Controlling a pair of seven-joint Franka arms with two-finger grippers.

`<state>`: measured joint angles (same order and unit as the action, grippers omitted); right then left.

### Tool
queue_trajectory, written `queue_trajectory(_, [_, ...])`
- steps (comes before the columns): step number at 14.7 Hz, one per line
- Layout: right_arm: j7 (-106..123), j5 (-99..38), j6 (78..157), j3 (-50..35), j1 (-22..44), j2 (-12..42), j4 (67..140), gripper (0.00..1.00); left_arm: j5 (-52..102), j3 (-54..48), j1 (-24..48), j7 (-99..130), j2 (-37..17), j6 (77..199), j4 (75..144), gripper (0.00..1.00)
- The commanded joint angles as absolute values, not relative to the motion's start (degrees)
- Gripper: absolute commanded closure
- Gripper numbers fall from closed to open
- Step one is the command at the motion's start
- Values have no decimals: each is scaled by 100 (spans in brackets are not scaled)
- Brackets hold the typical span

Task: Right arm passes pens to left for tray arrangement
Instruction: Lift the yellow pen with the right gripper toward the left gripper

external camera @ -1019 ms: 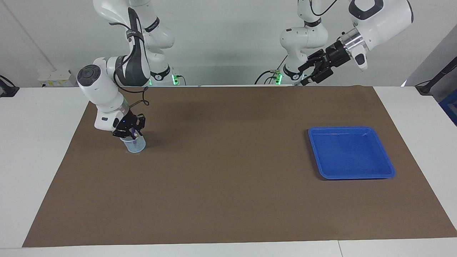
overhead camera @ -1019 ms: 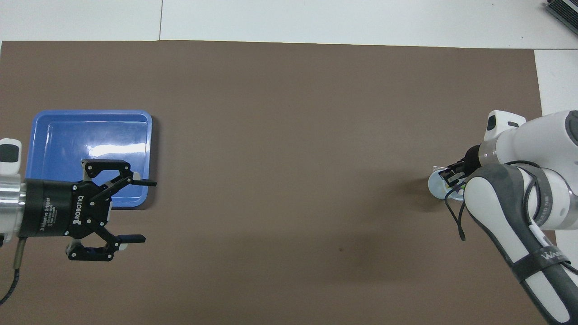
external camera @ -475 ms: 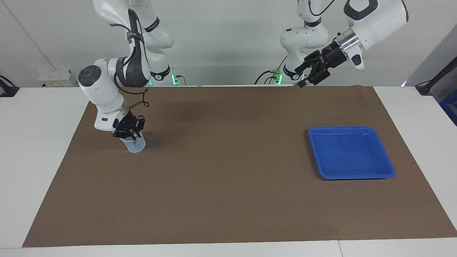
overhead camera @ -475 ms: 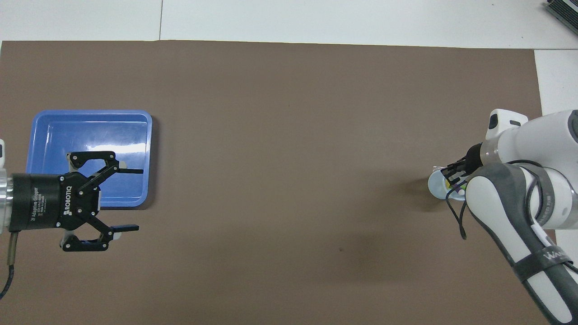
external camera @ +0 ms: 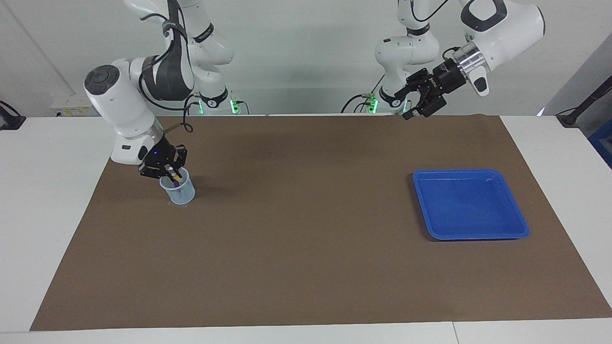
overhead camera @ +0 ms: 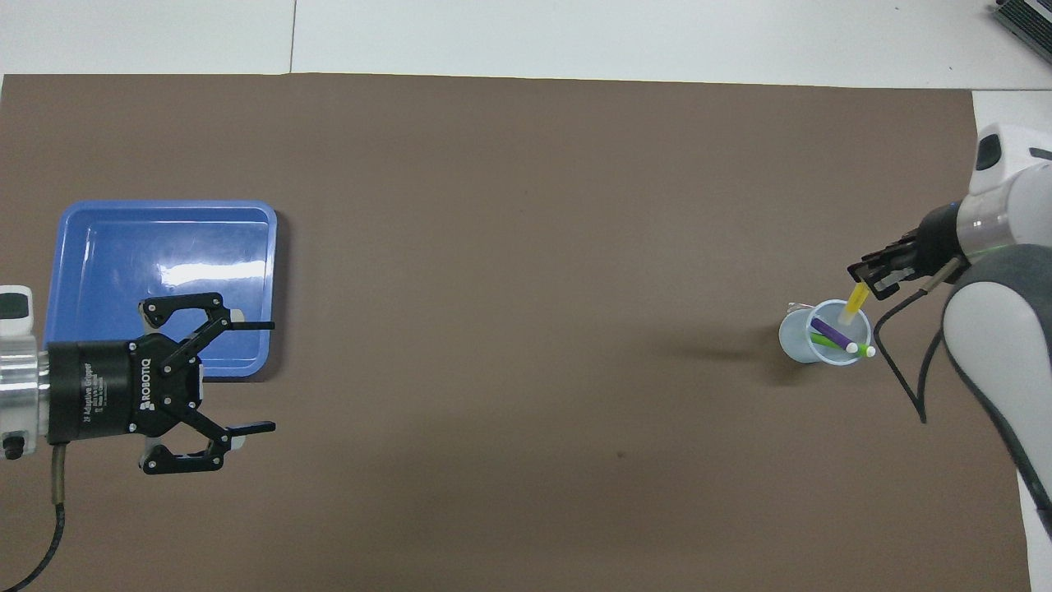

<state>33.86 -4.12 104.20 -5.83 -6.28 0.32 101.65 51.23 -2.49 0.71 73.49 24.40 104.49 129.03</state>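
Both arms are white with dark grey joint covers, silver wrist rings and black cables, and the left end effector point(overhead camera: 251, 376) is black with white "ROBOTIQ" lettering.

Blue tray point(external camera: 471, 234); yellow, purple, green pens point(overhead camera: 838, 333).

A white table point(external camera: 57, 200) carries a brown mat point(external camera: 306, 248) that covers most of its top. On the mat, toward the left arm's end, lies a blue tray point(external camera: 519, 224) point(overhead camera: 74, 222). Toward the right arm's end, well apart from the tray, a small clear cup point(external camera: 184, 197) point(overhead camera: 793, 341) stands upright on the mat.
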Motion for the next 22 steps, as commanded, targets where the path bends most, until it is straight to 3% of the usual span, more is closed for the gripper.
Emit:
queue_trajectory(1, [2789, -457, 9977, -912, -642, 27, 9547, 100, 5413, -229, 272, 7444, 2768, 10854, 13332, 0])
queue_trajectory(4, [1158, -1147, 9703, -1317, -642, -70, 9413, 100, 5650, -220, 264, 7479, 2786, 10890, 13342, 2])
queue_trajectory(9, [-1807, -2873, 9878, -1362, -317, -97, 9457, 100, 5791, -237, 500, 7497, 2839, 10863, 13429, 4])
queue_trajectory(12, [-2764, -2883, 10509, -1362, 235, -202, 9684, 100, 5879, -237, 554, 7672, 2865, 10951, 13474, 5])
queue_trajectory(14, [-3810, -2883, 11526, -1362, 745, -377, 10184, 100, 5897, -438, 641, 7786, 2909, 11073, 13544, 9])
queue_trajectory(16, [-4287, -2900, 12327, -1371, 1115, -553, 10633, 100, 5897, -964, 650, 8556, 2909, 11834, 13605, 0])
queue_trajectory(22, [-5245, -2900, 13524, -1371, 1845, -905, 11442, 100, 5897, -1720, 791, 9253, 2857, 12961, 13658, 0])
